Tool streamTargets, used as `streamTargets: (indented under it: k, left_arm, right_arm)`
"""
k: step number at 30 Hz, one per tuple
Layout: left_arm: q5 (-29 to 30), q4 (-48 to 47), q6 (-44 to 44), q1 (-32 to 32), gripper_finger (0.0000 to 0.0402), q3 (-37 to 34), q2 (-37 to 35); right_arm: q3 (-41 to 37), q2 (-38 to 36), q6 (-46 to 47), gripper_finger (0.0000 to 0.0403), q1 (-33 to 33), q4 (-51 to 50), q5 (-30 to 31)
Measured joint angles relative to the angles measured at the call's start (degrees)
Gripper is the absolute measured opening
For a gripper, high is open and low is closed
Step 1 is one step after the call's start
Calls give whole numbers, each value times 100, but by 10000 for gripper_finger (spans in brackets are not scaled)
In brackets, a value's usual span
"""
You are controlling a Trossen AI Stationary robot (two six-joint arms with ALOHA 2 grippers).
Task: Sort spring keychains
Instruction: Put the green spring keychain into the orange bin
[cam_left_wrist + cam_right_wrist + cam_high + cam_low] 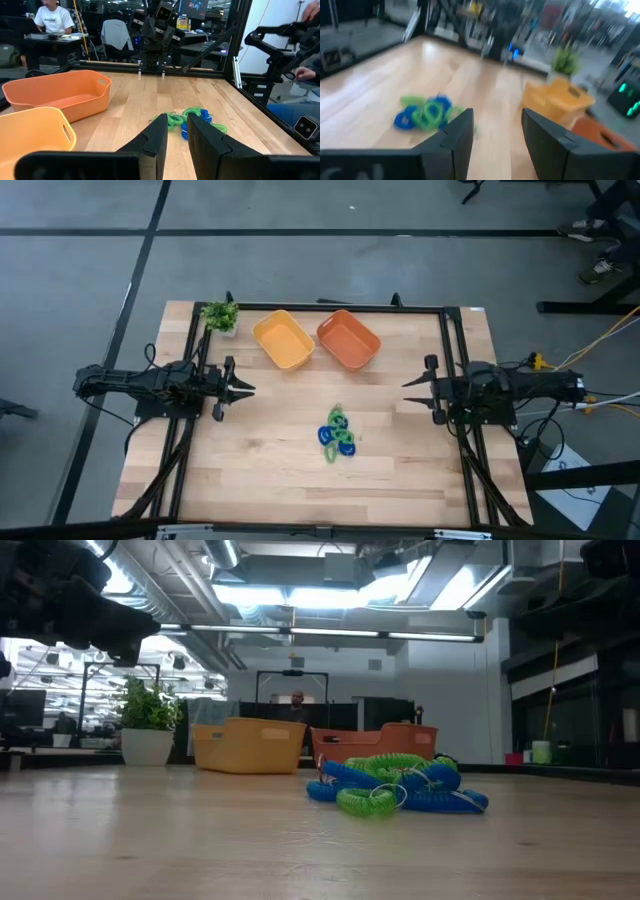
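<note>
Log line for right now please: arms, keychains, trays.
left gripper: open, idle at left | right gripper: open, moving at right | spring keychains: one heap, unsorted | yellow tray, orange tray: empty

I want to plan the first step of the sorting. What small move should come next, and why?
Probably the right pincer should move toward the heap of blue and green coiled plastic spring keychains and descend over one at its edge. Its jaws stand open and hold nothing, the heap lies untouched on the wooden table, and the yellow plastic tray and orange plastic tray look empty.
</note>
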State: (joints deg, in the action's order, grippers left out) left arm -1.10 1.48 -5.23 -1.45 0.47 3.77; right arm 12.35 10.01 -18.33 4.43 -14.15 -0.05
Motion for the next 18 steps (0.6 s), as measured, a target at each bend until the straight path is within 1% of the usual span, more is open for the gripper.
streamTargets:
  k: [4, 6, 13, 18]
  left_arm:
    - [0, 0, 0, 0, 68, 0, 0]
    - [1, -2, 0, 0, 69, 0, 0]
    - [0, -1, 0, 0, 68, 0, 0]
    - [1, 0, 0, 0, 69, 0, 2]
  right_arm:
    - [969, 745, 0, 166, 0, -1110, 2]
    - [1388, 1186, 0, 166, 0, -1492, 0]
    - [2549, 2900, 0, 166, 0, -1775, 2]
    - [3039, 4179, 0, 166, 83, -1778, 4]
